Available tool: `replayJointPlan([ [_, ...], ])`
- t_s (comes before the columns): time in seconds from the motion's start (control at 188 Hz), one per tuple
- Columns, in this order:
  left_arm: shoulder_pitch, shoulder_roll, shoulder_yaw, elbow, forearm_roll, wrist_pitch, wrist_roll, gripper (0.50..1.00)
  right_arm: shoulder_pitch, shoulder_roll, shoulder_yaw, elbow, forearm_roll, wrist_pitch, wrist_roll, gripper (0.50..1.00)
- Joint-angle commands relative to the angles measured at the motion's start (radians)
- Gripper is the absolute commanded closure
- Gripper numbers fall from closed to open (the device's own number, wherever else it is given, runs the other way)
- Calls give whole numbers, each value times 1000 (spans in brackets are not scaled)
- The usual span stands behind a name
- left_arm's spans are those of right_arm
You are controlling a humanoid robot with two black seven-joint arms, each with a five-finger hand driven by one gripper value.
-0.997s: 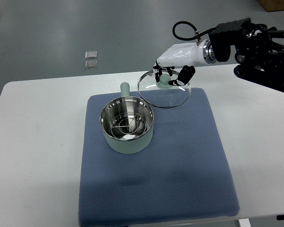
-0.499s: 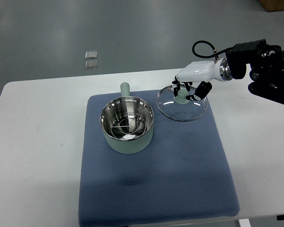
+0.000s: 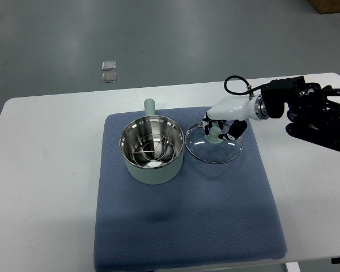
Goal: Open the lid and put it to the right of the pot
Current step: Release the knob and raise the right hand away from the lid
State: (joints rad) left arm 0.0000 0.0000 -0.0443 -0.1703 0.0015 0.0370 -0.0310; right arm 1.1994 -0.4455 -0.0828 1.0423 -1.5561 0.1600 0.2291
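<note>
A white table (image 3: 51, 170) with rounded corners fills the lower part of the view; a blue textured mat (image 3: 215, 215) lies across its middle; beyond the far edge a grey floor (image 3: 175, 39) shows soft, pale reflections of light; two small square metal plates (image 3: 109, 72) sit on it; a brown box corner (image 3: 331, 5) shows top right.

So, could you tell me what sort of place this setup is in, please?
Probably a lab or test room, not a kitchen: a plain white table on grey floor, with only a blue mat, a pot and its glass lid staged.
</note>
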Motion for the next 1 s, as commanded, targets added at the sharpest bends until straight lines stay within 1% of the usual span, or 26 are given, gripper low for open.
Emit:
replayJointPlan([
  [0.0, 0, 0, 0, 0, 0, 0, -1, 500, -4, 4, 0, -1, -1, -4, -1, 1000],
  [0.032, 0, 0, 0, 0, 0, 0, -1, 500, -4, 4, 0, -1, 1, -4, 1, 973],
  [0.058, 0, 0, 0, 0, 0, 1, 0, 500, -3, 4, 0, 1, 1, -2, 2, 934],
  [0.106, 0, 0, 0, 0, 0, 1, 0, 500, -3, 4, 0, 1, 1, -2, 2, 934],
  [0.111, 0, 0, 0, 0, 0, 0, 0, 500, -3, 4, 0, 1, 1, -2, 4, 859],
  [0.117, 0, 0, 0, 0, 0, 0, 0, 500, -3, 4, 0, 1, 1, -2, 4, 859],
  [0.122, 0, 0, 1, 0, 0, 0, -1, 500, -3, 4, 0, -1, 1, -2, 4, 838],
  [0.149, 0, 0, 0, 0, 0, 0, 0, 500, -3, 4, 0, 1, 1, 0, 4, 797],
  [0.154, 0, 0, 0, 0, 0, 0, 0, 500, -3, 4, 0, -1, 1, 0, 4, 777],
  [0.159, 0, 0, 0, 0, 0, 0, 0, 500, -3, 4, 0, -1, 1, 0, 4, 777],
  [0.164, 0, 0, 0, 0, 0, 0, 0, 500, -3, 4, 0, 1, 1, 0, 6, 757],
  [0.202, 0, 0, 0, 0, 0, 0, 0, 500, -1, 4, 0, 1, 1, 1, 6, 703],
  [0.218, 0, 0, 1, 0, 0, 0, 0, 500, -1, 2, 0, 2, 1, 3, 6, 667],
  [0.271, 0, 0, 0, 0, 0, 0, 0, 500, 0, -4, 0, 2, 1, 4, 7, 605],
  [0.387, 0, 0, 1, 0, 0, 0, 0, 500, 9, -18, 1, 4, 4, 10, 9, 587],
  [0.679, 0, 0, 1, 0, 0, 0, -1, 500, 9, -67, 63, 1, 65, 9, 9, 589],
  [0.684, 0, 0, 1, 0, 0, 0, 0, 500, 2, -76, 104, 1, 118, 13, 7, 589],
  [0.748, 0, 0, 0, 0, 0, 0, -1, 500, -4, -78, 143, -5, 209, 1, 3, 591],
  [0.796, 0, 0, 0, 0, 0, 0, -1, 500, -4, -78, 143, -5, 209, 1, 2, 591],
  [0.801, 0, 0, 1, 0, 0, 0, -1, 500, -20, -73, 168, -25, 296, -13, 2, 595],
  [0.844, 0, 0, 1, 0, 0, 0, -1, 500, -20, -73, 169, -25, 297, -13, 2, 595],
  [0.849, 0, 0, 0, 0, 0, 0, 0, 500, -47, -61, 207, -54, 409, -48, 4, 597],
  [0.912, 0, 0, 0, 0, 0, 0, 0, 500, -86, -44, 255, -80, 577, -105, 2, 597],
  [0.966, 0, 0, 0, 0, 0, 0, 0, 500, -86, -44, 255, -81, 577, -105, 2, 597],
  [0.971, 0, 0, 0, 0, 0, 0, -1, 500, -112, -24, 282, -93, 700, -141, 2, 597],
  [0.992, 0, 0, 0, 0, 0, 0, 0, 500, -121, -18, 288, -99, 751, -155, 2, 597],
])
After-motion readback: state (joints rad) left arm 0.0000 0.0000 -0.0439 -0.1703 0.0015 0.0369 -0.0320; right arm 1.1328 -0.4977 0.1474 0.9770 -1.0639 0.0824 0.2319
